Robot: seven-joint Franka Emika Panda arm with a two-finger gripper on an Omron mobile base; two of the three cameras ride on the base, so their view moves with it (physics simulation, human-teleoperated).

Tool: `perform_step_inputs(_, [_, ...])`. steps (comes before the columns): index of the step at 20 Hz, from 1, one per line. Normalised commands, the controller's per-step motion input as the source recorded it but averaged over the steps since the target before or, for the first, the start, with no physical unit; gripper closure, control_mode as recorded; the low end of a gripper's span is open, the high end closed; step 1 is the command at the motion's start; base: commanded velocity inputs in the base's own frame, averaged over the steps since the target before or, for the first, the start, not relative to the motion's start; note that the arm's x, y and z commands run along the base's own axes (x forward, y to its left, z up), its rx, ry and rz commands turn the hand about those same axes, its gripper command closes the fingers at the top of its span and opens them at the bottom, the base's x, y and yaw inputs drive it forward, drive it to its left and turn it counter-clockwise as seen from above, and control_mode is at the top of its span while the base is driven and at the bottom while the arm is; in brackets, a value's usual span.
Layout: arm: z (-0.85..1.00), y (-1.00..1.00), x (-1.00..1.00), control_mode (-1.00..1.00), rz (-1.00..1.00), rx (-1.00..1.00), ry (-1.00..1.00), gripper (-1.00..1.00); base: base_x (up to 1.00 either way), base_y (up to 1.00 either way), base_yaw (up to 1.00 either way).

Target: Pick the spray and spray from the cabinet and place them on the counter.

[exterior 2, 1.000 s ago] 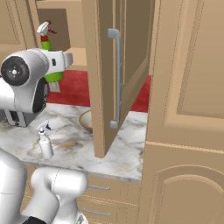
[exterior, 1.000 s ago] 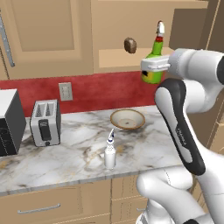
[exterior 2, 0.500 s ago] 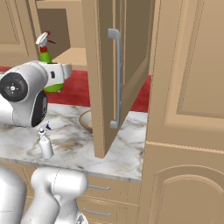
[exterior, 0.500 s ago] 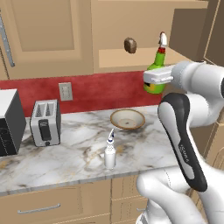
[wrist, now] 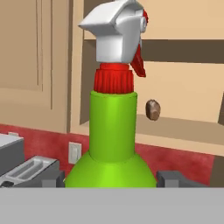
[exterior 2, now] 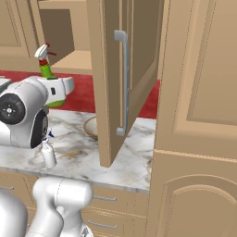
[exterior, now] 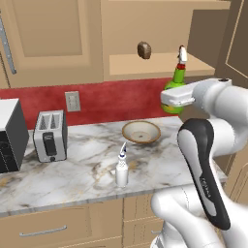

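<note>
Green spray (exterior: 175, 83) sits upright in the gripper (exterior: 175, 98), held up in the air in front of the open cabinet (exterior: 160, 63), below shelf level and above the counter (exterior: 87, 164). Its long axis is vertical, red-white top up; in the hand view the green spray (wrist: 113, 131) fills the middle with the nozzle pointing toward the left of that frame, red trigger on the right. The gripper is clamped on the fat lower body: grey finger pads (wrist: 175, 178) press in from either side, bottle between them. From the right base view the green spray (exterior 2: 47, 74) rises straight out of the hand, neck and top clear above it.

The relation that matters: the counter lies straight down from the bottle base, well apart. Judged next move is a lowering along the bottle's own axis, keeping it upright. The bowl (exterior: 141, 131) is below and slightly left in the left base view, so the set-down spot likely needs to stay off it.

White spray (exterior: 121, 169) already stands upright on the counter near the front edge, nozzle up, well left of and below the gripper. So one of two looks done.

The brown lump (exterior: 144, 50) is on the shelf, left of the bottle. The toaster (exterior: 49, 135) is far left on the counter. The cabinet door (exterior 2: 125, 78) is swung open, to the right of the arm.
</note>
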Motion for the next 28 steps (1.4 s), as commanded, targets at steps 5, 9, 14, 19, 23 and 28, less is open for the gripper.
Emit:
perform_step_inputs(5, [-0.17, 0.0, -0.2, -1.0, 0.0, -0.02, -0.02, 1.0, 0.0, 0.0, 0.0])
perform_step_inputs(9, [-0.18, 0.0, -0.16, -1.0, 0.0, -0.02, -0.01, 1.0, 0.0, 0.0, 0.0])
perform_step_inputs(14, [-0.2, 0.0, -0.15, -1.0, 0.0, -0.02, -0.01, 1.0, 0.0, 0.0, 0.0])
perform_step_inputs(19, [-0.21, 0.0, -0.12, -1.0, 0.0, -0.02, -0.01, 1.0, 0.0, 0.0, 0.0])
perform_step_inputs(23, [-0.32, 0.0, -0.04, -1.0, 0.0, -0.02, 0.0, 1.0, 0.0, 0.0, 0.0])
perform_step_inputs(28, [-0.37, -0.01, 0.0, -1.0, 0.0, 0.0, 0.0, 1.0, 0.0, 0.0, 0.0])
